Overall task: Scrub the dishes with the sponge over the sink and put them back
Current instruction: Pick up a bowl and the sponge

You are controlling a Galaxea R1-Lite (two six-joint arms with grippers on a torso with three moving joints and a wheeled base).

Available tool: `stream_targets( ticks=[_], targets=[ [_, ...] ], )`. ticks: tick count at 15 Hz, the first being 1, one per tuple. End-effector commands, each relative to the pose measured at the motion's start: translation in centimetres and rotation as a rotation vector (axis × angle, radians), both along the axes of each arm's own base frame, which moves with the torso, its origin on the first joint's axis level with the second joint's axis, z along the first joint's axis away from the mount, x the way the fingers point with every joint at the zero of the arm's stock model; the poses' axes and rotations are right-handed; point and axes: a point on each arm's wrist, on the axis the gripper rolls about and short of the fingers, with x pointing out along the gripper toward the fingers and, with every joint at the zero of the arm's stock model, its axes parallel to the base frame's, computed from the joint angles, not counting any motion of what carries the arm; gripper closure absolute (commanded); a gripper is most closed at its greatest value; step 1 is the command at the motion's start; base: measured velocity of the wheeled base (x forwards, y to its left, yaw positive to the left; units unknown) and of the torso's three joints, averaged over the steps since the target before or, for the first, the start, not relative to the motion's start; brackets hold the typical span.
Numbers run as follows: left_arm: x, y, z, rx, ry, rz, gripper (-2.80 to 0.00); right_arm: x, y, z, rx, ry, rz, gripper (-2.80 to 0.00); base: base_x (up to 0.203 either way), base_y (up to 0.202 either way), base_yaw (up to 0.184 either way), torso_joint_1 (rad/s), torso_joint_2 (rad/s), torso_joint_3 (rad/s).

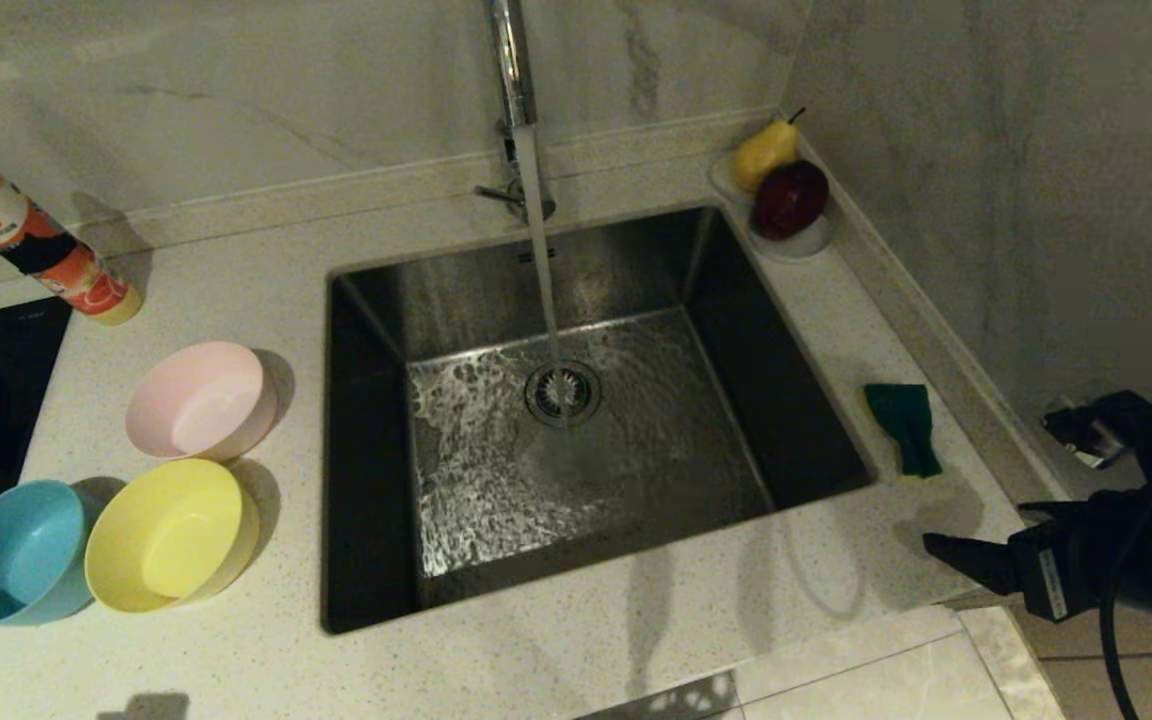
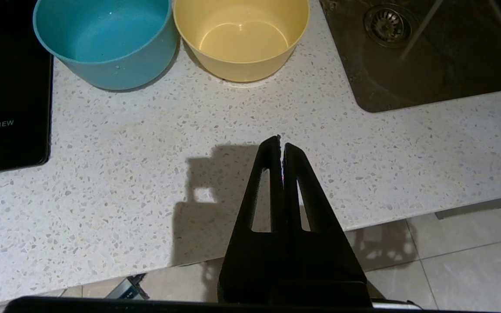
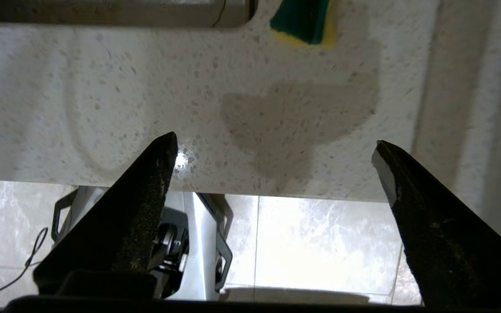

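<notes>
Sponge lies dark green face up, yellow body showing at its edge, on the tabletop just right of the sink, well ahead of the right gripper, whose fingers stand wide apart and empty at the tabletop's front edge. Pink bowl, yellow bowl and blue bowl sit upright left of the sink. Left gripper, fingers together, hangs over the front edge near them.
</notes>
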Motion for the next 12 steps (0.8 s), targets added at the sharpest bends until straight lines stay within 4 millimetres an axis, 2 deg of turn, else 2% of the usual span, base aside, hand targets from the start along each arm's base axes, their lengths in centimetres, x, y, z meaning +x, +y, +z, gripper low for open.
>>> stream_targets(
  ticks=[1,12],
  targets=[
    [0.0,0.0,0.0,0.000,0.001,0.001,0.00,0.7,0.2,-0.5,-0.005,0.011,0.002,-2.80,0.000,0.000,0.000,0.000,0.00,0.000],
    [0.0,0.0,0.0,0.000,0.001,0.002,0.00,2.4,1.2,-1.9,-0.089,0.011,0.008,-2.80,0.000,0.000,0.000,0.000,0.00,0.000]
  ],
)
